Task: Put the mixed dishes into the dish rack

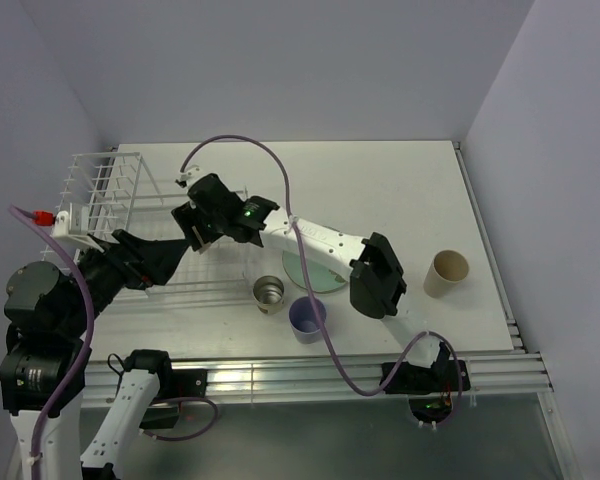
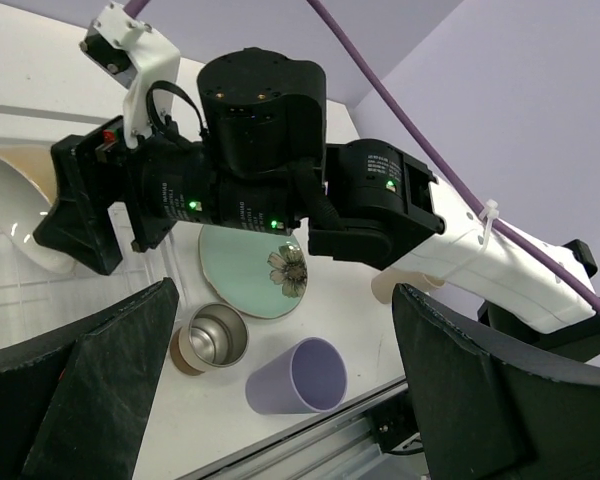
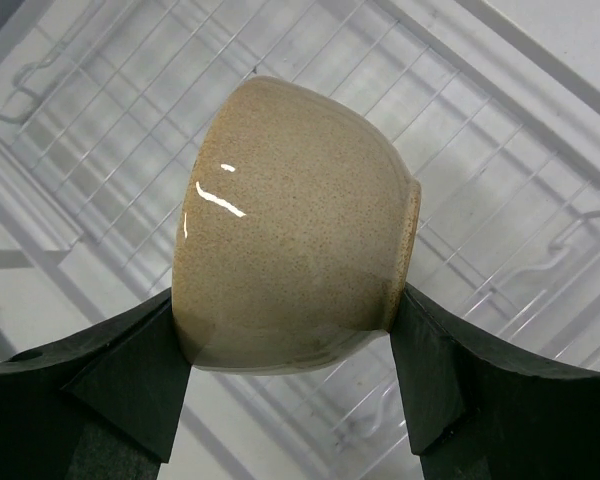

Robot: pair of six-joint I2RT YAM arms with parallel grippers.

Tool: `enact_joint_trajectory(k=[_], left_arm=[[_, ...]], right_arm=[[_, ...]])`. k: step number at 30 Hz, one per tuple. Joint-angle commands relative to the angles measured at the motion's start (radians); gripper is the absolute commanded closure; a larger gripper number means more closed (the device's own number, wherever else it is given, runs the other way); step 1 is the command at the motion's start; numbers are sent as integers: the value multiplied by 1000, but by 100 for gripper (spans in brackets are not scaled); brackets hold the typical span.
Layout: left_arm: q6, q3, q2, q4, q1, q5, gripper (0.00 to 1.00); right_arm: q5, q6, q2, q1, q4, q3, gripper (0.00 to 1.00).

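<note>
**A:** When you look from above, where do the arms sit?

**B:** Both reach over the dish rack [image 1: 105, 190] at the far left of the table [image 1: 380, 180]. The right gripper [image 1: 198, 238] hangs over the rack's basket. The left gripper [image 1: 170, 255] is just beside it, facing it. From up here I can't tell how either pair of fingers stands.

**A:** And the dishes?

**B:** Four are on the table, outside the rack. The pale green plate [image 1: 315, 272] lies flat, partly under the right arm. The steel cup [image 1: 269, 291] stands near the plate's front-left edge, and the lavender cup [image 1: 307, 318] is just beside that. Both cups are mouth up. The beige tumbler [image 1: 446, 272] stands well apart to the right.

**A:** What about the left wrist view?

**B:** Its fingers [image 2: 100, 385] are spread wide with nothing between them. Beyond them is the right arm's black wrist. At the left edge the cream bowl [image 2: 15, 215] sits over white wires. Lower down, the plate's flower motif shows, with the steel cup and lavender cup nearer the camera.

**A:** And the right wrist?

**B:** The fingers [image 3: 130, 375] are closed on the cream bowl, one on each side. The bowl is tipped on its side, with its foot toward the right of the view and its glazed outside facing the camera. Rack wires fill the background beneath it. I can't tell whether the bowl touches them.
</note>
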Motion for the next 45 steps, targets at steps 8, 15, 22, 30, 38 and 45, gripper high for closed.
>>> enact_joint_trajectory(k=[8, 15, 22, 30, 38, 45], left_arm=[[12, -24, -7, 46, -3, 10, 5], [13, -19, -1, 54, -3, 13, 5], [16, -28, 2, 60, -3, 15, 5], [16, -39, 2, 69, -5, 23, 5], [23, -39, 5, 69, -11, 18, 5], [19, -63, 2, 86, -12, 27, 5]], right_arm=[[278, -173, 90, 62, 14, 135, 100], [372, -227, 106, 65, 42, 123, 100], [458, -338, 130, 82, 53, 161, 100], [578, -523, 219, 119, 105, 219, 100], [720, -754, 291, 169, 247, 198, 100], [794, -885, 305, 168, 366, 140, 100]])
